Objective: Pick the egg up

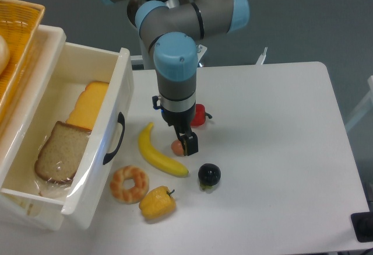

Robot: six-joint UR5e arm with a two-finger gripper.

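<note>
The egg [176,147] is a small pinkish-orange oval on the white table, just right of the banana [158,152]. My gripper [182,147] is well above it. One black finger [191,143] hides the egg's right side. The other finger is hidden behind the wrist, so the jaw gap does not show. The egg looks to be at table level. Only its left part is visible.
A red pepper [200,115] sits right behind the gripper. A black round fruit [209,175], a yellow pepper [157,203] and a doughnut [129,184] lie in front. A white open drawer [114,150] holding bread and cheese stands at the left.
</note>
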